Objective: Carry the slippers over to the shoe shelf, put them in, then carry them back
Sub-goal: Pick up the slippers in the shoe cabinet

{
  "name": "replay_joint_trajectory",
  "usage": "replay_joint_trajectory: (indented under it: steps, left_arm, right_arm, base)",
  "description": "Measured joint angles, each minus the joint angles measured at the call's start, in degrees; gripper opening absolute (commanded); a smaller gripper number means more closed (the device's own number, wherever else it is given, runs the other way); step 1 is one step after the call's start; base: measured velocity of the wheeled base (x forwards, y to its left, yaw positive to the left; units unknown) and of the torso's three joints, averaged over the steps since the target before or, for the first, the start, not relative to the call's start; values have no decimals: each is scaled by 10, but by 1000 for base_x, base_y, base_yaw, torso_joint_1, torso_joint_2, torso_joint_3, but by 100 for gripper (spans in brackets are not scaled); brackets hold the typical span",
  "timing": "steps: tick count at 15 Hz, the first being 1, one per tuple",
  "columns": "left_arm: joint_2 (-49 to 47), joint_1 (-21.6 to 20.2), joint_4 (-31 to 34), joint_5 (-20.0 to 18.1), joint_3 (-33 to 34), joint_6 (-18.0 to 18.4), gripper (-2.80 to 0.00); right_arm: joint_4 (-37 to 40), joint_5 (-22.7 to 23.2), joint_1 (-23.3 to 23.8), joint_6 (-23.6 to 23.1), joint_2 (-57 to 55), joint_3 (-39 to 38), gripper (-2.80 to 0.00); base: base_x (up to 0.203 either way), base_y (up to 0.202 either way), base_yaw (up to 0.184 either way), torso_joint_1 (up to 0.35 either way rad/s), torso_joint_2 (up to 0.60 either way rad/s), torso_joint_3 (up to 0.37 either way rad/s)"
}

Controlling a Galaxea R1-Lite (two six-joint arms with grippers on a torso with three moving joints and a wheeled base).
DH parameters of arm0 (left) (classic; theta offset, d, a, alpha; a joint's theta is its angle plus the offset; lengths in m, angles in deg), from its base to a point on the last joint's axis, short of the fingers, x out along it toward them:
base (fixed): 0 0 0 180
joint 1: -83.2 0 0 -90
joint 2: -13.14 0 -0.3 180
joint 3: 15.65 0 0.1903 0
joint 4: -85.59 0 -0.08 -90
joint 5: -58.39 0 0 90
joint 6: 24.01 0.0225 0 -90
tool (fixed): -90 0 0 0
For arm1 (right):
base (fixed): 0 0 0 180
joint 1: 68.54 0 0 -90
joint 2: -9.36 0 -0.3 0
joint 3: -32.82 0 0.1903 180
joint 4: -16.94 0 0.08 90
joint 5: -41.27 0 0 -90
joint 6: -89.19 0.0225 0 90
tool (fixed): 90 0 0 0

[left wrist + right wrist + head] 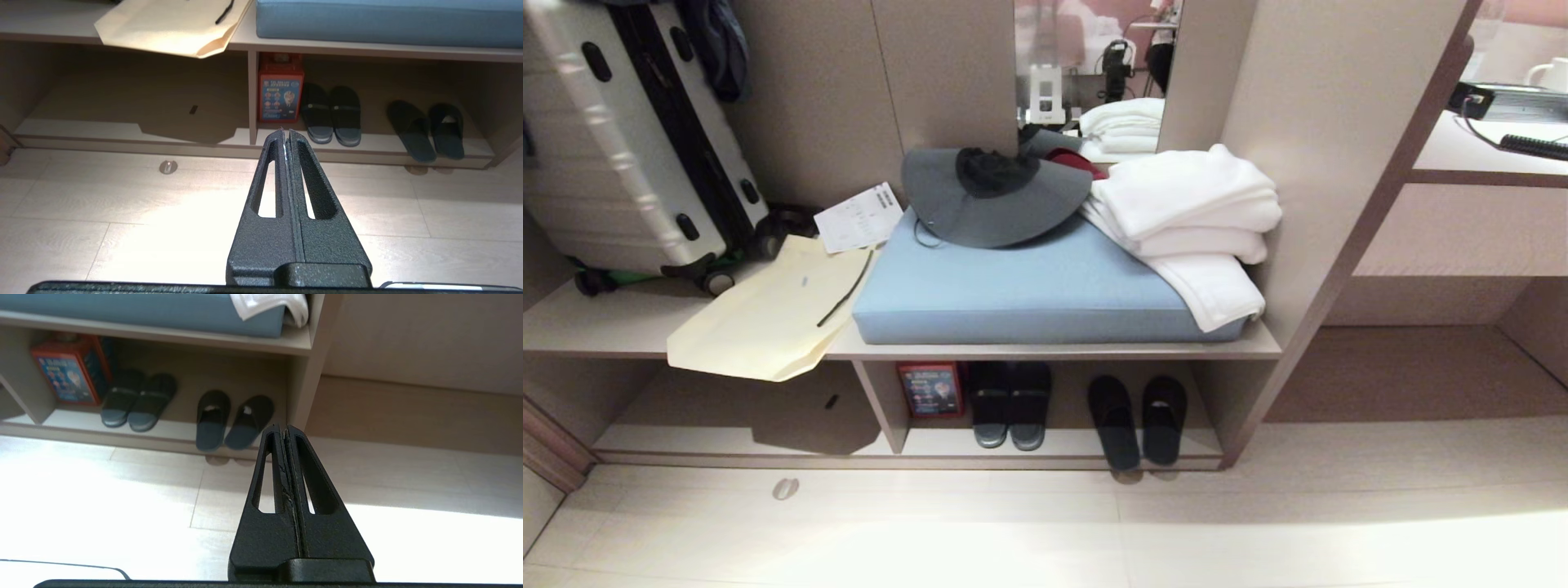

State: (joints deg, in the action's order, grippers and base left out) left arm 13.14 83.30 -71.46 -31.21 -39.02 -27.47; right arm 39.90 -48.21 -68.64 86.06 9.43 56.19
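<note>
Slippers (1137,420) sit at shoe shelf (1062,445) front edge, right of the divider, heels overhanging; both grippers, left (286,134) & right (284,430), hang over floor w/ jaws closed, empty, so retrieval looks next: open jaws, reach in.

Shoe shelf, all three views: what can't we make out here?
- Shoe shelf, head view: back of it is hidden by the bench board above.
- Slippers, head view: foot bands mostly in shadow.
- Red box, left wrist view: print too small to read.
- Suitcase, head view: cut off by the frame edge.
</note>
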Motion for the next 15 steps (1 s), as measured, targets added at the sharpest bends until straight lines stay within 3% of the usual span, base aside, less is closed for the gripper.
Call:
replay_joint_trajectory:
  steps: [15]
  left_arm:
    - [0, 0, 0, 0, 0, -1, -280]
  right_arm:
    - [0, 0, 0, 3, 0, 0, -280]
  base:
    - [0, 0, 0, 2, 4, -197]
